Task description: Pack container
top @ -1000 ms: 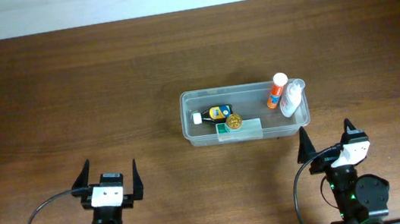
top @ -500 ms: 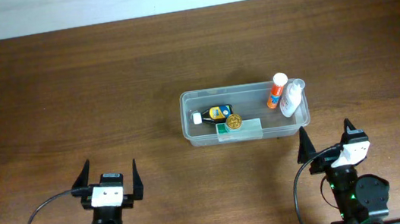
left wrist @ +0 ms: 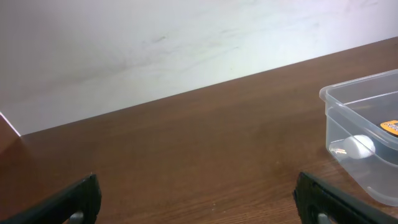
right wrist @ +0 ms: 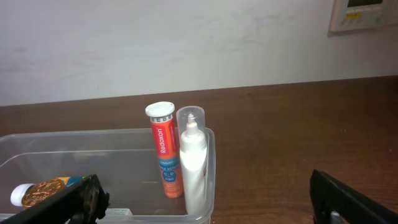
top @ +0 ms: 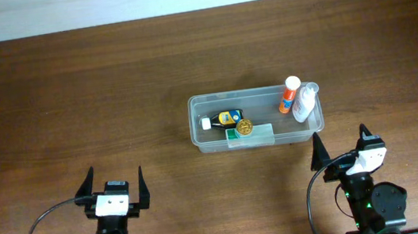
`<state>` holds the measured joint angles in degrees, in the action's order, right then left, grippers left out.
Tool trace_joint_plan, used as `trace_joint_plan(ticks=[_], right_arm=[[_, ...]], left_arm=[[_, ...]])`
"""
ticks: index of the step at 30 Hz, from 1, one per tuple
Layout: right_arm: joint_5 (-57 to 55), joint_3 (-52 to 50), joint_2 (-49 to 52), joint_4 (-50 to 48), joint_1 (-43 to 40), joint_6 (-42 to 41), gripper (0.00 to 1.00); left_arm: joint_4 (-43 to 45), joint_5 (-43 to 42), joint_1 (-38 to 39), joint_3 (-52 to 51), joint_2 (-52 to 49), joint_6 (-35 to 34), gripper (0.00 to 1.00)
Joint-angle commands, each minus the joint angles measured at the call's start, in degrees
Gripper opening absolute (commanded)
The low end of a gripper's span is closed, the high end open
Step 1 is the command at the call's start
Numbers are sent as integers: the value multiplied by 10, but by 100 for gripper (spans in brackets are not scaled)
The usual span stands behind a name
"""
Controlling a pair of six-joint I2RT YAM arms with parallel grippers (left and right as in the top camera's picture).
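The container [top: 230,93] holds an orange tube [top: 289,93] and white bottle [top: 304,104] at its right end; our left end effector [top: 114,176] and right end effector [top: 339,139], both clear of it, gape wide, empty.

Container [top: 238,93] | clear, translucent plastic bin, rectangular, rounded corners, rimmed | upright, open-topped, partly filled | long side running left to right | right of centre in the overhead frame, flat on the dark wooden worktop [top: 70,94]
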<state>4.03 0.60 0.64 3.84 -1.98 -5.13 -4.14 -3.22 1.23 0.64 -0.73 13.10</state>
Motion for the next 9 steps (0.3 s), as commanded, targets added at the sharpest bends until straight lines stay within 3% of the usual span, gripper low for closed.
trace_joint_plan(ticks=[1, 9], right_arm=[[3, -3, -5, 3, 5, 2, 98], [3, -3, -5, 3, 5, 2, 98]], left_arm=[[-7, -10, 3, 1, 4, 3, 99], [-7, -10, 3, 2, 4, 3, 99]])
